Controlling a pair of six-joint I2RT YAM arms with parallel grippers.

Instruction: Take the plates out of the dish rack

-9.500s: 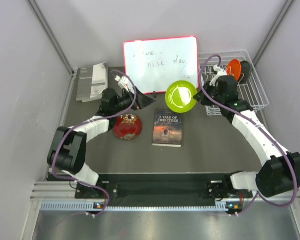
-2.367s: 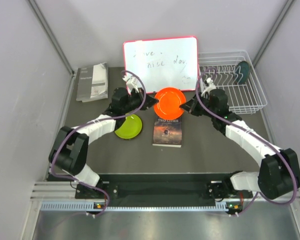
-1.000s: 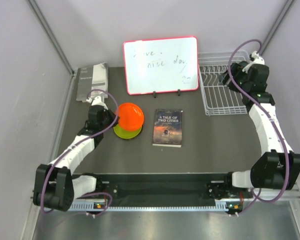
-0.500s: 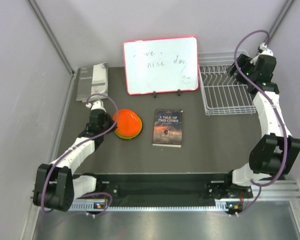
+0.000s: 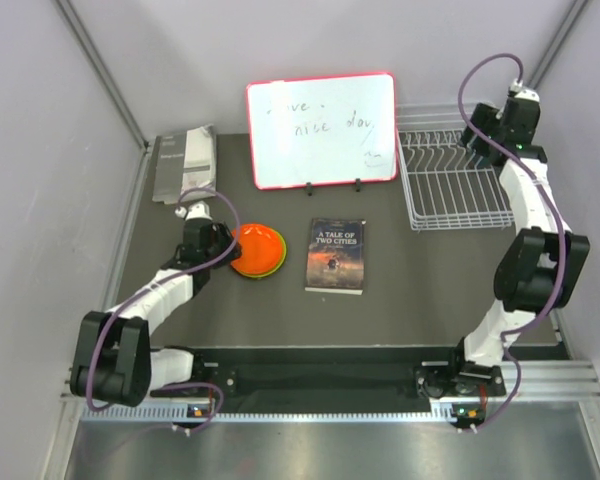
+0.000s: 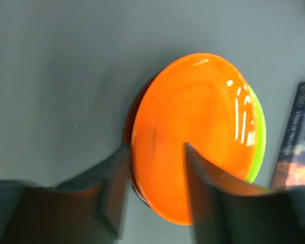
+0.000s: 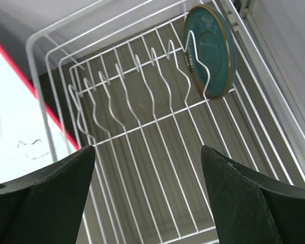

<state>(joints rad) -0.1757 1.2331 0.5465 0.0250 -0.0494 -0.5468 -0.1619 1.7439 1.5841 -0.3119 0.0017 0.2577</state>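
A: Teal plate [image 7: 211, 51] stands on edge in the rack's [image 5: 450, 195] end slot, the only one in it. Whose job?
B: The right gripper [image 7: 148, 157] gets it. It hangs above the tines, jaws wide, holding nothing, and must drop and straddle that rim.
A: And the left gripper [image 6: 156, 147]?
B: Parted over the orange plate [image 6: 193, 127], which lies on the green plate [image 6: 259, 132] beside the book [image 5: 337, 255]. It can lift clear.

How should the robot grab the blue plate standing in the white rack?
Pinch the teal plate by its top rim, coming down from above with one finger on each face. It stands on edge between the tines at one end of the dish rack, so wires crowd its lower part and only the upper edge looks free. The open right gripper seems best placed.
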